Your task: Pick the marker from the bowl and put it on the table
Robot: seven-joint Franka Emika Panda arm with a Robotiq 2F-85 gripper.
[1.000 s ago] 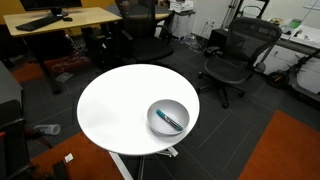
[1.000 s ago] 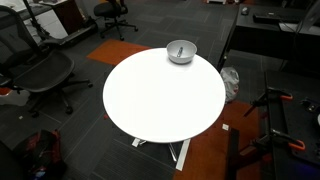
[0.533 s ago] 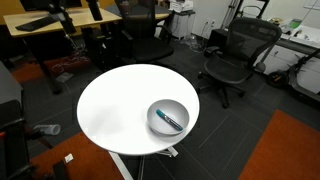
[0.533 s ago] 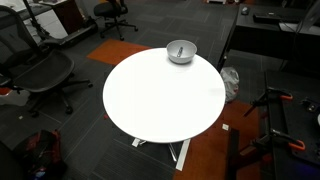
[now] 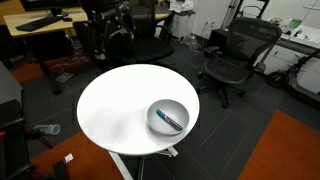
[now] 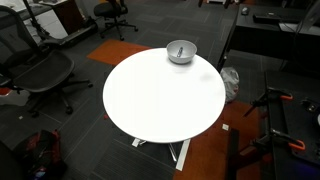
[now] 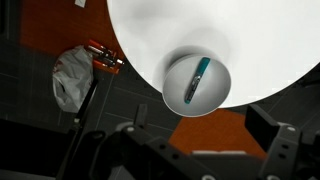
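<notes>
Gripper [image 7: 198, 128] is wide open with nothing in it, jaws poking in from the bottom of the wrist view with a big gap between them, and by the look of it I'm well above everything. The marker [image 7: 197, 82] is lying inside the bowl [image 7: 216, 96], teal part easy to spot, and the bowl sits close to the edge of the table [image 7: 180, 25]. What matters for the grab: in the wrist view the bowl is straight ahead of the gap between my jaws, pretty much centred, so I reckon there's no real sideways fix needed, just forward and a long way down. The marker's long axis runs roughly near-to-far in that view, with the far end leaning a bit right, while my jaws close left-right. So they'd pinch across the thin body, which is what I want, maybe with a small wrist twist to square up. In an exterior view the bowl [image 5: 155, 112] is on the near right part of the table [image 5: 115, 105] with the marker [image 5: 172, 121] slanting across it, and my arm [image 5: 105, 30] is just a dark blur beyond the far left edge, well apart from it. The crumpled plastic bag [image 7: 72, 80] on the floor off to the left isn't in my way
</notes>
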